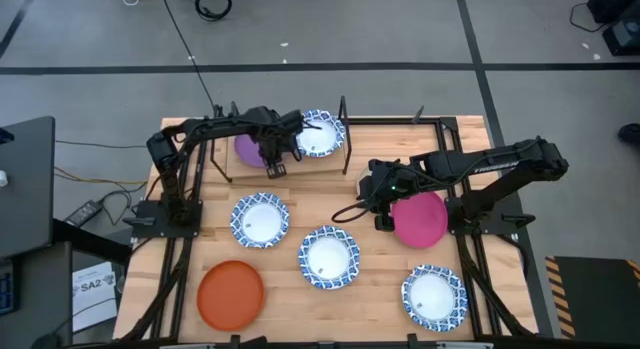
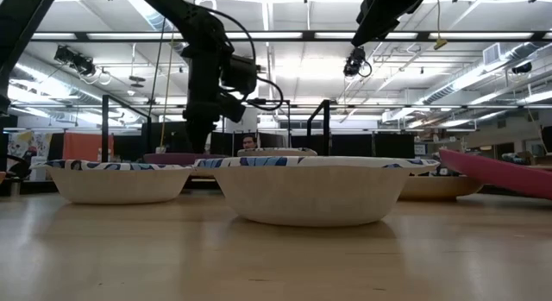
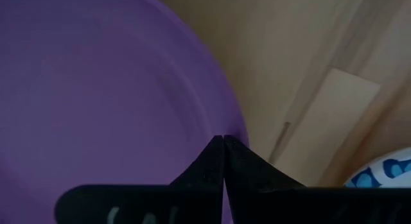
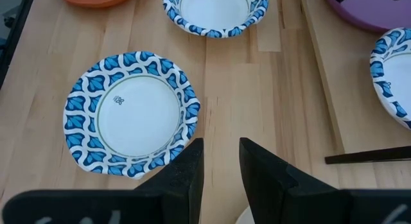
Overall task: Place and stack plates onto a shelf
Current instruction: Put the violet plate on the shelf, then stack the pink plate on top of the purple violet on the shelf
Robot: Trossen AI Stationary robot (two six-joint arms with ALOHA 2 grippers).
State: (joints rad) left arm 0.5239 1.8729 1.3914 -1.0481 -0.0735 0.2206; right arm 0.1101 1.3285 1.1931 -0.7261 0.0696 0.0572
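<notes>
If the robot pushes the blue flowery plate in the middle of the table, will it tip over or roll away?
Probably neither. The blue-rimmed plate sits flat on its base with a wide, shallow shape, so it would likely slide on the smooth wooden table rather than roll. Its wavy rim looks like thin paper, so it is probably light and may bend if squeezed.

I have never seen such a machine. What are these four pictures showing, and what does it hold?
It is a robot with two dark arms at a wooden table. One picture looks down from above, one looks level across the table, and two come from cameras on the wrists. The left gripper, shut, is at the round purple plate on the light wooden shelf, beside a blue-and-white plate. The right gripper, partly open, hangs empty well above the table, left of the magenta plate. Three more blue-and-white plates and an orange plate lie on the table.
</notes>
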